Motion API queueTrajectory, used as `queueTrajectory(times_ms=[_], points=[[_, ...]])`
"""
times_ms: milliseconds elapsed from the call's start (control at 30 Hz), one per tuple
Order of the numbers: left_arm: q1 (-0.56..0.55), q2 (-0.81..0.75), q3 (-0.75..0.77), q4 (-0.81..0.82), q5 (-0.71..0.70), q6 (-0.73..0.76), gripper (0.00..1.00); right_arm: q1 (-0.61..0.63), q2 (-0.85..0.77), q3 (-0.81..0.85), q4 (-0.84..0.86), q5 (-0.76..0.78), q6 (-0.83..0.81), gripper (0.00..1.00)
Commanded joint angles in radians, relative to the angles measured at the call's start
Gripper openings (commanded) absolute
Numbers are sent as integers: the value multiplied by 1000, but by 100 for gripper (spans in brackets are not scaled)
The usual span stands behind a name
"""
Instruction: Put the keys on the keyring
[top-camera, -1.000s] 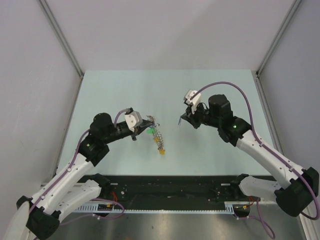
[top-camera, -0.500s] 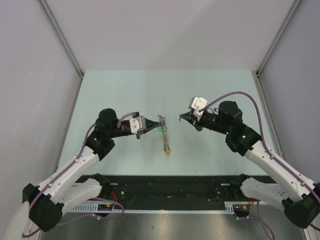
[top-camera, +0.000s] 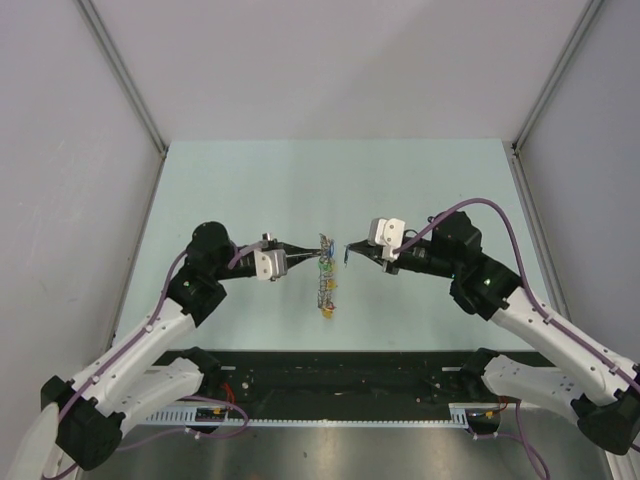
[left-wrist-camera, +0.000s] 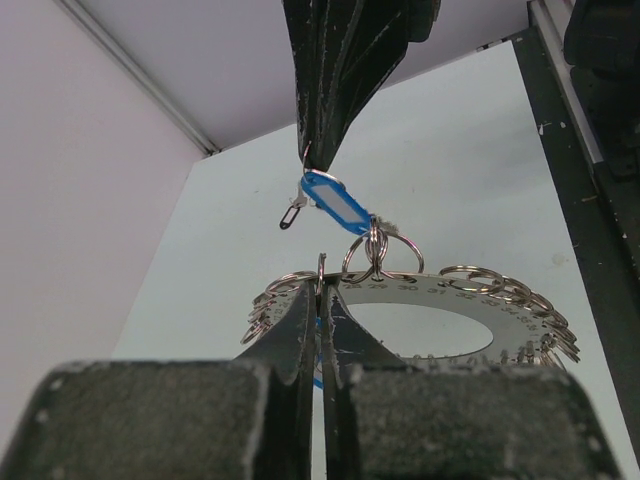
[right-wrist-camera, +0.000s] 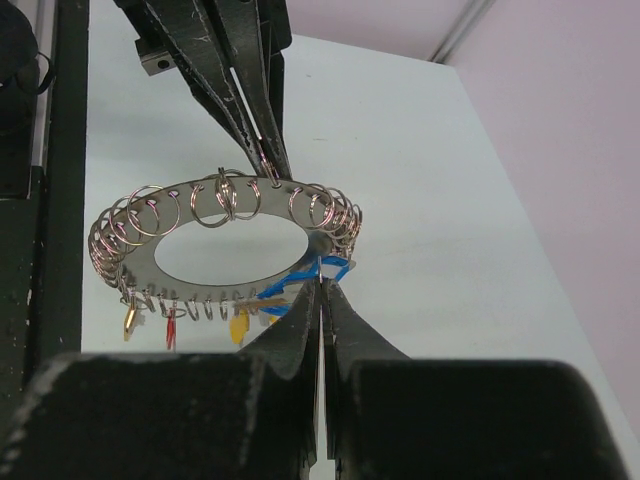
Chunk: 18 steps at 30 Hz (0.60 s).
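Note:
The keyring (left-wrist-camera: 440, 292) is a flat silver ring plate edged with small split rings, with red and yellow tags (right-wrist-camera: 238, 325) hanging below it. My left gripper (left-wrist-camera: 322, 295) is shut on its rim and holds it above the table (top-camera: 322, 268). My right gripper (right-wrist-camera: 322, 285) is shut on a thin silver key with a blue tag (left-wrist-camera: 335, 205), a short gap away from the keyring. The blue tag does not reach the small rings (left-wrist-camera: 378, 248); it is not linked. In the top view the left gripper (top-camera: 304, 258) and right gripper (top-camera: 348, 250) face each other across the keyring.
The pale green table (top-camera: 330, 180) lies between grey side walls (top-camera: 70, 150). A black rail (top-camera: 340, 375) runs along the near edge by the arm bases.
Both grippers have closed in on each other. The right gripper moved left towards the keyring, and the left gripper carried the keyring a little right and turned it.

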Motion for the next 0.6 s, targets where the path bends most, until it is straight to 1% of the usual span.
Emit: queueTrajectory(times_ms=[0,300,567], points=[[-14,-34,11,-2,-1,88,0,16,14,12,23,-17,-30,0],[-22,-23,0,70,-2,-21,0,87,66,55,5,56,-77,0],[-23,-7,0,51,-6,-16,0,130,75,63,8,115,-100,0]])
